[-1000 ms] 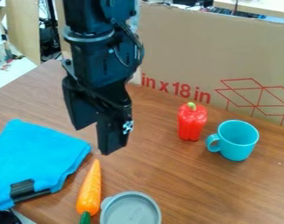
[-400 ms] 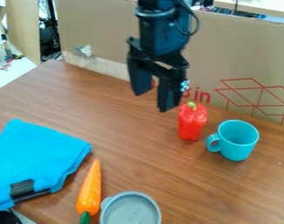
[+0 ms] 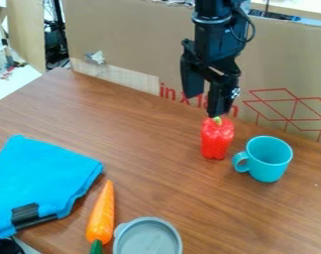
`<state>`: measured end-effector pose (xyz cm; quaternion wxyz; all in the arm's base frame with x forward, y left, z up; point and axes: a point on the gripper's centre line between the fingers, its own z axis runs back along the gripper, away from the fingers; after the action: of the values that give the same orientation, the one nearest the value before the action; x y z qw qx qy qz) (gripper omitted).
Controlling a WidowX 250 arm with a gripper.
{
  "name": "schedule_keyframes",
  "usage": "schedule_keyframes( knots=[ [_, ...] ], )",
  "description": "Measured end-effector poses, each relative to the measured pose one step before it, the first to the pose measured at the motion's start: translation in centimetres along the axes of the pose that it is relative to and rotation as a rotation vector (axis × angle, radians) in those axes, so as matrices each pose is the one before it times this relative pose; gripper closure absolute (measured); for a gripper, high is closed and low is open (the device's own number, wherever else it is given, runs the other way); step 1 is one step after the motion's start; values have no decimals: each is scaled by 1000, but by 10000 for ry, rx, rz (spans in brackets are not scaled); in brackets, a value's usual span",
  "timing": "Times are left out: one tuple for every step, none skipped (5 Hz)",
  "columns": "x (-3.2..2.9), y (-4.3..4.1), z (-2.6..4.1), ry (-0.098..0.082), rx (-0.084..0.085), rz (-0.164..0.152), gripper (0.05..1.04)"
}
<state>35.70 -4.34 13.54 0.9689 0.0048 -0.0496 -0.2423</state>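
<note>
Fingers (image 3: 220, 99) spread apart near the top of the red pepper (image 3: 217, 140), beside the teal mug (image 3: 269, 161).

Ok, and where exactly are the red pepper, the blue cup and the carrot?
Red pepper (image 3: 217, 141): camera view, middle of its shiny side.
Blue cup (image 3: 268, 169): camera view, outer wall below the rim.
Carrot (image 3: 102, 214): camera view, middle of its orange body.
</note>
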Motion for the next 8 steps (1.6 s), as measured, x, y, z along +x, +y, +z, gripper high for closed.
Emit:
schedule_keyframes(
  knots=[
    [1136, 893, -723, 185, 209, -450, 95],
    [79, 342, -873, 230, 105, -141, 95],
    [659, -122, -1274, -144, -162, -419, 95],
    [444, 116, -799, -162, -14, -202, 95],
    [321, -92, -497, -109, -103, -158, 95],
    [370, 148, -401, -7, -76, -32, 95],
    [302, 169, 40, -27, 15, 76, 122],
    [-198, 285, -658, 304, 78, 145, 400]
  ],
)
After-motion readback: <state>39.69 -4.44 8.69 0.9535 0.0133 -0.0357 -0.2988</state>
